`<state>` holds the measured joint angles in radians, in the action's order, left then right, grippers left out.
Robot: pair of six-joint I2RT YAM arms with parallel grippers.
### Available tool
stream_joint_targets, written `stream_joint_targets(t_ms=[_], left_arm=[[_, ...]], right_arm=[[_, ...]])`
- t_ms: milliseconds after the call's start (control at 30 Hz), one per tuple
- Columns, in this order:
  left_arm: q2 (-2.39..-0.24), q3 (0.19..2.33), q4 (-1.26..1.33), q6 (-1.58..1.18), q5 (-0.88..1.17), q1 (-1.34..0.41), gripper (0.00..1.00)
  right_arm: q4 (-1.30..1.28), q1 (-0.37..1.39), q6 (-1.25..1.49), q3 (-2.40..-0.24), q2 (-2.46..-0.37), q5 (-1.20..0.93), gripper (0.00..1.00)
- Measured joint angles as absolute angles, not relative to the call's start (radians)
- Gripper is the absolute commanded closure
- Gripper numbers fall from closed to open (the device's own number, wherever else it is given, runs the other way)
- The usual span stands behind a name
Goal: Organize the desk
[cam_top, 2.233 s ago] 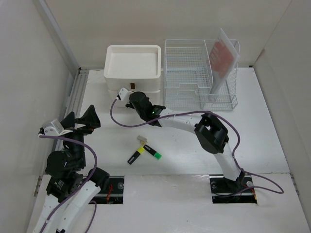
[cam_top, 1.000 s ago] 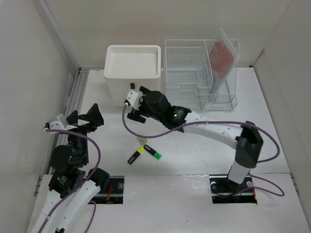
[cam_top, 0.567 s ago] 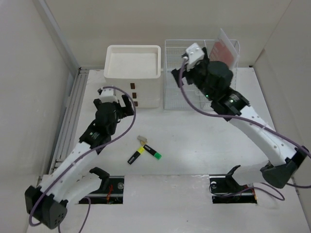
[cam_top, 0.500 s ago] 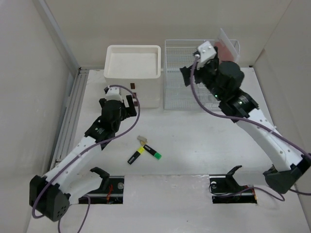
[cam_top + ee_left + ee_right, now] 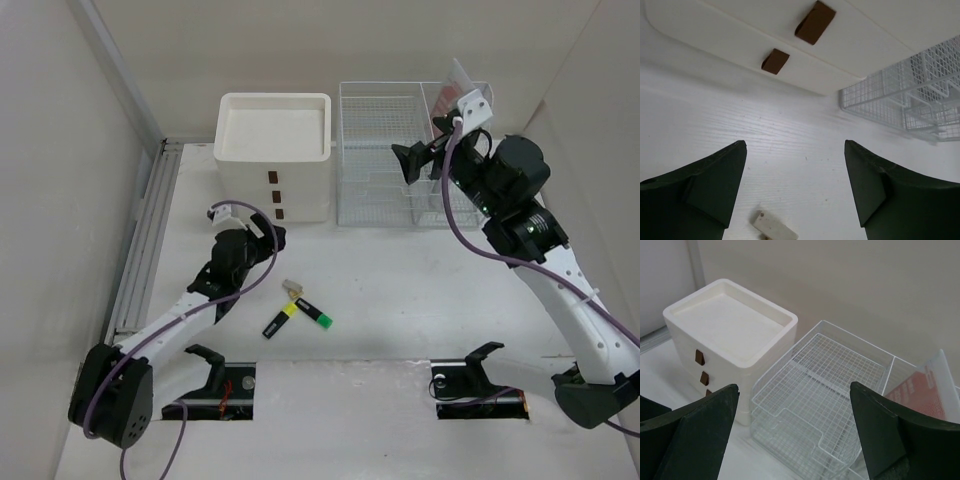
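Observation:
The desk (image 5: 400, 280) is a wide white tabletop. Near its middle lie a black-and-yellow marker (image 5: 279, 319), a green-and-black marker (image 5: 314, 314) and a small beige piece (image 5: 292, 287). My left gripper (image 5: 270, 238) hovers low in front of the drawer unit (image 5: 273, 150). It is open with nothing between its fingers (image 5: 715, 185). The beige piece (image 5: 774, 227) shows just below them. My right gripper (image 5: 415, 160) is raised over the wire rack (image 5: 385, 150). It stands open (image 5: 794, 386) and empty.
The white drawer unit (image 5: 730, 322) with brown handles (image 5: 815, 22) stands at the back, its drawers shut. The wire-mesh rack (image 5: 825, 385) beside it holds a clear folder with a red sheet (image 5: 922, 387). Beige walls enclose the desk.
My left arm swung from the left edge to the front of the drawer unit, its jaws narrowing a little. My right arm rose from the drawer front and moved right, over the rack.

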<state>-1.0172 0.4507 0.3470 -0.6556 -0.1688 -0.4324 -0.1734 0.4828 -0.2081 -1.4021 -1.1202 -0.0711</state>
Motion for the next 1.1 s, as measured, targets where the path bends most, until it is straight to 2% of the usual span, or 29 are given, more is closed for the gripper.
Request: stream_joint_targets(t_ms=[167, 367, 833, 1100], left_arm=[[-1.125, 0.385, 0.500, -0.716, -0.096, -0.381, 0.25], [-1.185, 0.395, 0.610, -0.651, -0.084, -0.377, 0.26], [-1.452, 0.530, 0.647, -0.515, -0.110, -0.352, 0.27], [-1.538, 0.615, 0.648, -0.482, -0.116, -0.345, 0.33]], right_arm=[[-0.172, 0.483, -0.200, -1.390, -1.121, -0.077, 0.03], [-0.171, 0.483, -0.193, -1.372, -1.121, -0.078, 0.03], [-0.165, 0.483, -0.190, -1.364, -1.148, -0.079, 0.03], [-0.163, 0.483, -0.190, -1.358, -1.158, -0.079, 0.03]])
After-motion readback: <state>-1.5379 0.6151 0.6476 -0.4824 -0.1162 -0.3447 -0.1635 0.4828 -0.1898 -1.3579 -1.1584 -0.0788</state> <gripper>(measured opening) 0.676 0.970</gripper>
